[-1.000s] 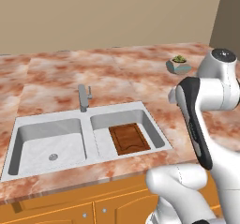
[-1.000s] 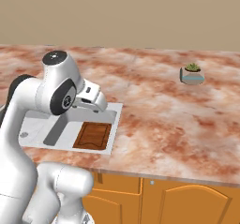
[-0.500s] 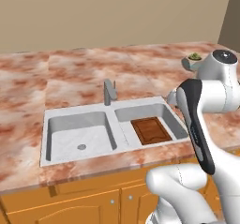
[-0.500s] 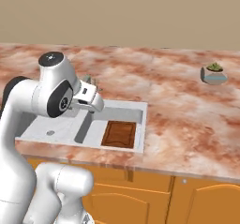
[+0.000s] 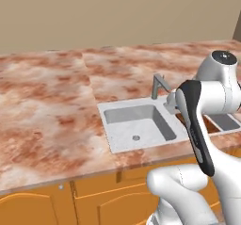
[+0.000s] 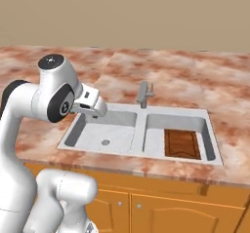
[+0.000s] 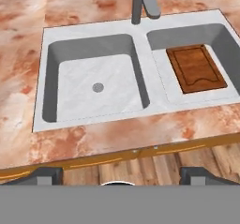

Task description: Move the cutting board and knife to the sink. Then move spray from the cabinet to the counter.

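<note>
board in sink, knife and spray outstanding

the cutting board [image 7: 196, 69] lies flat in the right basin of the sink [image 7: 89, 30], beside the faucet [image 7: 144, 1]. that part of the task appears complete. no knife is seen in either basin. the claw [image 7: 121, 175] hangs over the desk [image 7: 28, 40] edge, fingers spread wide and carrying nothing. judged remaining: knife placement, then fetching the spray.
</note>
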